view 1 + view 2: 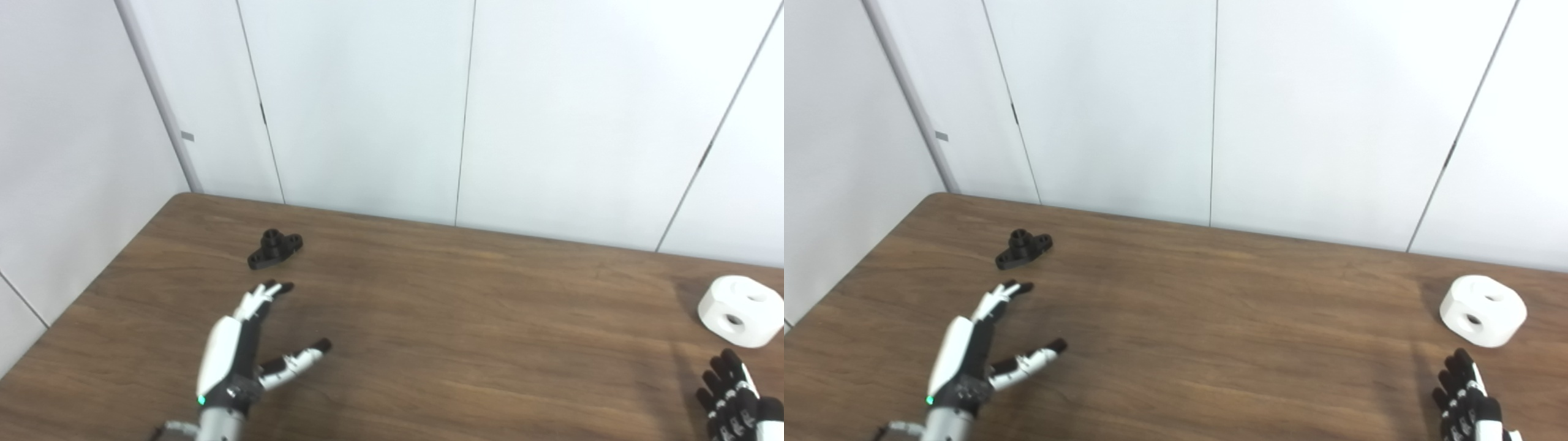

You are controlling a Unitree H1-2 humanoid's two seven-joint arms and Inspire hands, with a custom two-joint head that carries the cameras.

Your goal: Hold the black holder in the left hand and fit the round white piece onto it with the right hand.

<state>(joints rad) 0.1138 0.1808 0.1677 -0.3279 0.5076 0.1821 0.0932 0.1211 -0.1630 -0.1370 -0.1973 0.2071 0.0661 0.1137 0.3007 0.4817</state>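
We see our left hand (pixel 245 349) spread wide and empty, lower left, near the black holder (pixel 275 248). Our right hand (pixel 1470 398), fingers apart, sits lower right below the round white piece (pixel 1483 310) on the worktop (pixel 459 318).

Both head views read bright and even to me; the white wall panels (pixel 355 104) are near overexposed, with no hard glare. The wooden table (pixel 1213 343) carries only soft, diffuse shadows: a faint dark patch left of the round white piece (pixel 1483 310), another beside the left hand (pixel 236 361). Slight softness throughout; the black holder (pixel 275 249) shows little surface detail. Panel seams lean outward toward the frame edges.
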